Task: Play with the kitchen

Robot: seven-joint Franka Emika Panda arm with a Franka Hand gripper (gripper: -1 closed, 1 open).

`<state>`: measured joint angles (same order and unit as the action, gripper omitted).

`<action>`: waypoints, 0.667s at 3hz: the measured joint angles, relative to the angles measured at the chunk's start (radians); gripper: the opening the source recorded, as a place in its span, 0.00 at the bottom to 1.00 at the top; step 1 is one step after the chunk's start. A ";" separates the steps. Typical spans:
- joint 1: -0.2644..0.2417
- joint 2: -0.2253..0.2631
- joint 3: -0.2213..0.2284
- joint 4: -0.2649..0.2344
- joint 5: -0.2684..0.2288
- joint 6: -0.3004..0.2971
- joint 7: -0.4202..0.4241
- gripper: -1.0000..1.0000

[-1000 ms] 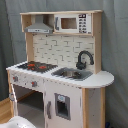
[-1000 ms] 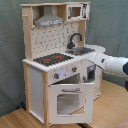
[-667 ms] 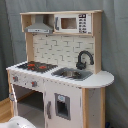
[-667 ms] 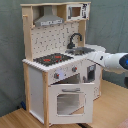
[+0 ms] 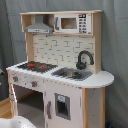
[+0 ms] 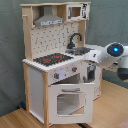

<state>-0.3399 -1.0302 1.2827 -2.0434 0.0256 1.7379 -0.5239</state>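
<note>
While the kitchen [image 6: 60, 65] stands against the grey curtain [image 5: 112, 50] with its oven door [image 6: 70, 102] ajar, the arm [image 6: 107, 54] reaches toward the sink [image 5: 72, 74], hand hidden, state untellable, play barely begun.

light: soft, even, moderately bright | shadows: faint, under the grey hood [image 5: 39, 26] | glare: none | focus: both exterior views blurred throughout, edges soft
</note>
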 joint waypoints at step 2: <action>-0.074 0.163 0.002 -0.004 0.040 0.034 -0.112 1.00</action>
<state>-0.4141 -0.8673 1.2849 -2.0473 0.0658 1.7718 -0.6362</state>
